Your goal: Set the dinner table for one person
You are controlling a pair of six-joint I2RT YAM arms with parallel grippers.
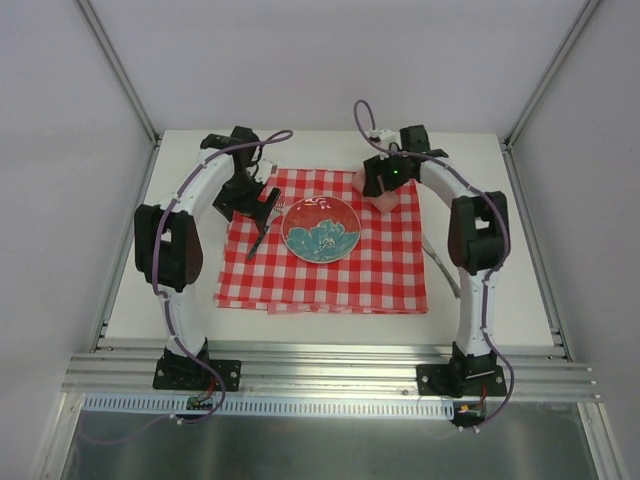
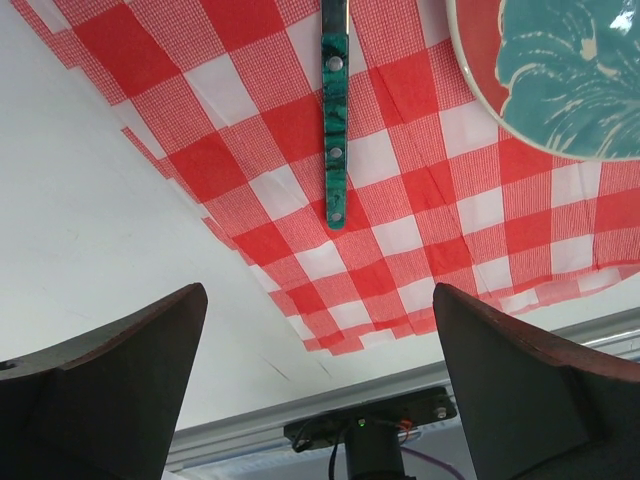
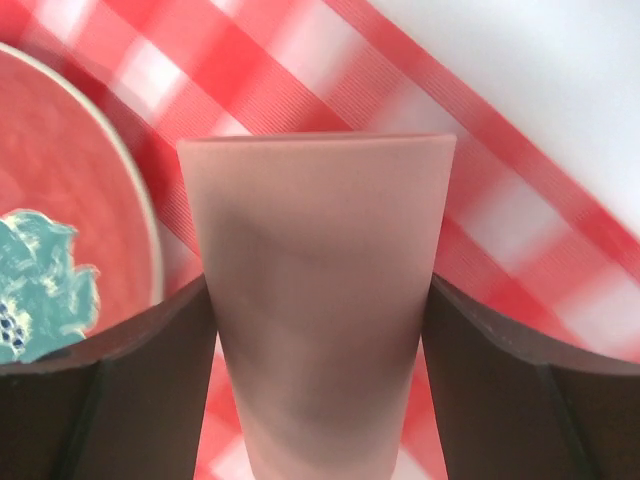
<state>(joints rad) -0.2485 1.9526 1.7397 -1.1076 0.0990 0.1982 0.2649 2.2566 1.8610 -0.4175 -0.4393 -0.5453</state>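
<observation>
Both arms arch inward over the checked cloth [image 1: 380, 270]; right fingers [image 3: 110, 400] clasp the pink cup [image 3: 320, 300], left fingers [image 2: 100, 390] stand released; the green-handled utensil [image 2: 334, 130] is cut off

My left arm [image 1: 180, 315] and right arm [image 1: 478, 310] are curved white tubes with bulky black joint housings. Each is trailed by a thin purple cable [image 1: 272, 138] and bolted to a black base plate [image 1: 197, 372] at the bottom of the top view. A green light [image 1: 396, 173] shows on the black right wrist, and my left fingers [image 2: 110, 390] and right fingers [image 3: 100, 400] are dark blunt wedges, reddish-brown tinted, in the lower corners of the wrist views.
</observation>
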